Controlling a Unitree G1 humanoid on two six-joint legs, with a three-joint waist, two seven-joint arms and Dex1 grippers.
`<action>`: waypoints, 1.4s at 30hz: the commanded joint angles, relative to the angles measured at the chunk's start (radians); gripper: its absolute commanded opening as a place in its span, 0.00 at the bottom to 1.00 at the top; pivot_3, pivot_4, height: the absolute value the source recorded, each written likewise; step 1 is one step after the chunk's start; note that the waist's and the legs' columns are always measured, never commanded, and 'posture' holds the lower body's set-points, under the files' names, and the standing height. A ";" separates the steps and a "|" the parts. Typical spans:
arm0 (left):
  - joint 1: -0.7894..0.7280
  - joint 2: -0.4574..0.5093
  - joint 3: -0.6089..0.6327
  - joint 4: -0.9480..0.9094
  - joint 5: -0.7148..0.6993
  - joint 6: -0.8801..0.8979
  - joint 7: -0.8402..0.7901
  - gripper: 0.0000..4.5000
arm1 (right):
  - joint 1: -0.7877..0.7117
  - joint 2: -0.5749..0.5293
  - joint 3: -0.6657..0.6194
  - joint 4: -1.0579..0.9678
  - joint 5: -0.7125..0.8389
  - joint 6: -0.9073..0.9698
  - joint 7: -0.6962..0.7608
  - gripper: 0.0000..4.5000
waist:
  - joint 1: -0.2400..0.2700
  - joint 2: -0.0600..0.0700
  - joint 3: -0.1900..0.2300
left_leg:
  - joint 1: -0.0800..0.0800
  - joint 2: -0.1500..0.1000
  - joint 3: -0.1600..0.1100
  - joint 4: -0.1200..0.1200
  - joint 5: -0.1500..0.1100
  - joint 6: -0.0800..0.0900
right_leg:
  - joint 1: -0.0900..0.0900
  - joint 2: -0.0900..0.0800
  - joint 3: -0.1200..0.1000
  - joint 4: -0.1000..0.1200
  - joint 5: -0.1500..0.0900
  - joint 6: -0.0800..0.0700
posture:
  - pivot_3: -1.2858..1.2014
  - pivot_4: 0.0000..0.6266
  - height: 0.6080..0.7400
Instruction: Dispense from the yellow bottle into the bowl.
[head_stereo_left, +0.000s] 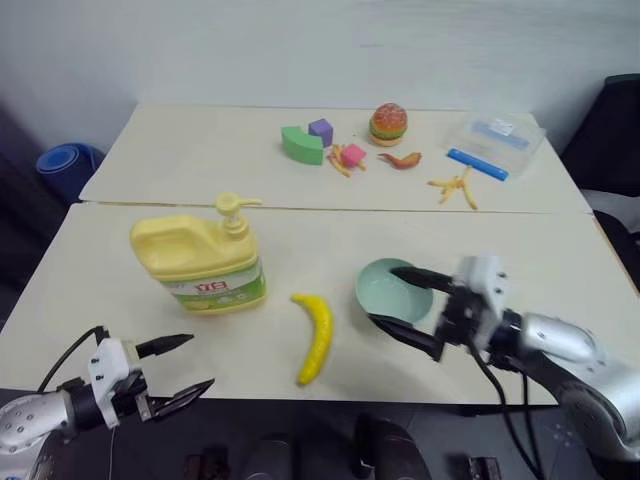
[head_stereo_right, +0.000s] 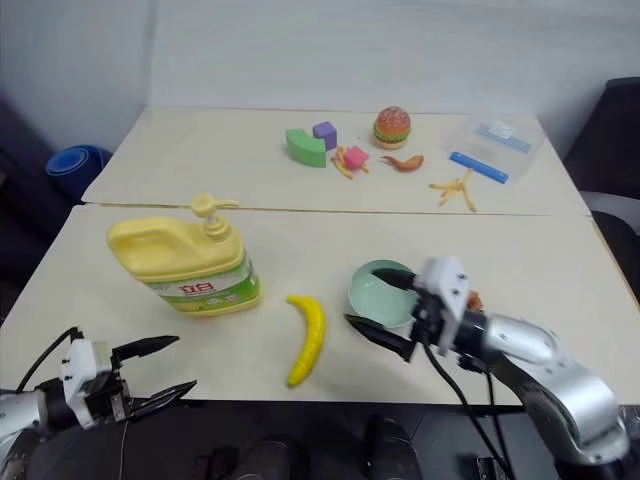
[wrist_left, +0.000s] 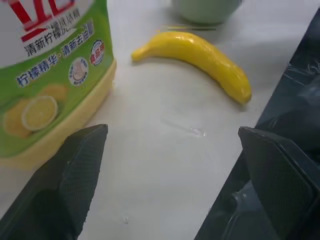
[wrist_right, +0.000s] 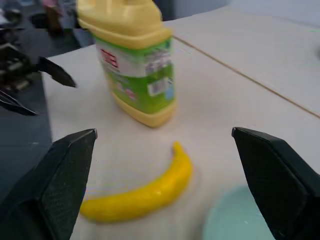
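Left wrist view brings the yellow bottle (wrist_left: 47, 75) up close: its green-and-white label carries large red characters, then smaller lines with the words 清新柠檬 and 柠檬精华, with lemon slices printed below. From the head views the bottle (head_stereo_left: 203, 262) stands upright on the near bench (head_stereo_left: 120, 330), towards the robot's left, its long side running left to right, the handle at the left end and the pump (head_stereo_left: 235, 208) at the right end, with the spout pointing right.

The bowl (head_stereo_left: 392, 290) sits on the same bench to the right, mouth up, well apart from the bottle. A banana (head_stereo_left: 315, 335) lies between them, its length running roughly from the far side to the near edge.

The left claw (head_stereo_left: 178, 368) hangs over the near edge in front of the bottle, fingers spread wide and holding nothing. The right claw (head_stereo_left: 404, 303) is also spread wide and empty, one finger over the bowl's far rim and the other near its front rim, pointing left.

On the far bench (head_stereo_left: 200, 150) lie a toy burger (head_stereo_left: 388, 124), green and purple blocks (head_stereo_left: 306, 141) and a clear box (head_stereo_left: 497, 138).
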 joint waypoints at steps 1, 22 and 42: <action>0.005 -0.006 -0.010 -0.035 -0.007 0.000 -0.002 0.99 | -0.114 0.033 0.169 0.030 -0.040 0.190 -0.054 1.00 | -0.003 -0.001 0.000 | -0.001 0.000 0.000 0.000 0.000 0.000 | 0.000 0.000 0.000 -0.001 0.000 0.000 | 0.52 0.24 1.00; -0.040 -0.047 -0.043 -0.032 0.005 -0.019 0.016 1.00 | -0.508 0.381 0.511 0.506 -0.387 0.476 -0.088 0.79 | -0.033 -0.005 -0.003 | -0.002 0.003 0.001 0.002 0.002 -0.004 | -0.001 0.007 0.000 0.006 0.001 0.001 | 0.52 0.24 1.00; -0.107 -0.085 -0.086 -0.065 -0.033 0.011 0.024 1.00 | -0.366 -0.232 -0.137 0.294 -0.018 0.490 0.429 0.25 | -0.016 -0.003 -0.002 | -0.003 0.005 0.000 0.002 0.000 -0.002 | 0.001 0.007 -0.001 -0.001 0.001 0.001 | 0.52 0.24 1.00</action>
